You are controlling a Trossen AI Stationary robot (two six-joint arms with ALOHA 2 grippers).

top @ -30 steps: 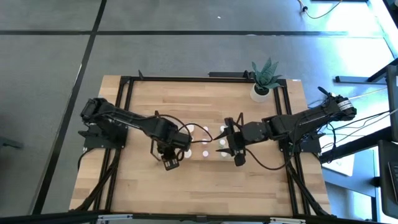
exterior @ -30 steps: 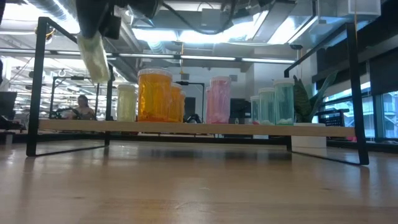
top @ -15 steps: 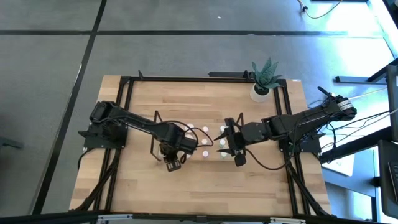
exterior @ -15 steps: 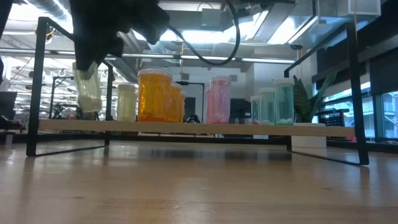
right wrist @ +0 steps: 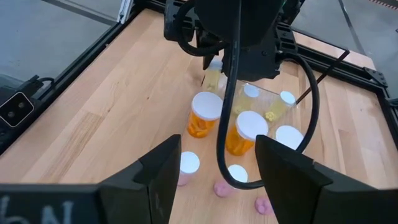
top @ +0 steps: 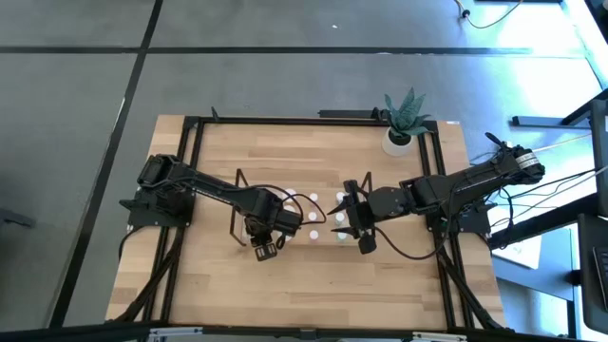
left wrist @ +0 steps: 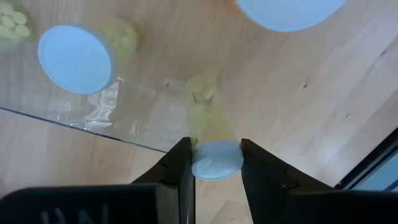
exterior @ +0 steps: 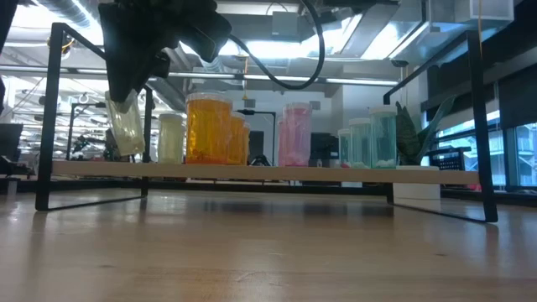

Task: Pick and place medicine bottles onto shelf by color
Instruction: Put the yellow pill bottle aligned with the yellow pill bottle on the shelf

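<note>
My left gripper is shut on a pale yellowish-white bottle over the left end of the clear shelf. The bottle's base is just above the shelf top. On the shelf stand a pale bottle, orange bottles, a pink bottle and green bottles. My right gripper is open and empty above the shelf's right part. Its wrist view shows the orange bottles and my left gripper beyond. My left gripper pinches the pale bottle's white cap between its two fingers, one on each side. The fingers come from above, pointing down. The bottle's body hangs below the fingers, slightly tilted. I cannot tell whether its base touches the shelf.
A potted plant stands at the table's far right. The black metal frame runs round the table. Bare wood lies between the shelf and the table's near edge.
My left gripper has gone a little toward the table's right edge and down with the pale bottle. The bottle has come down from well above the shelf to just over its left end. It stays tilted.
</note>
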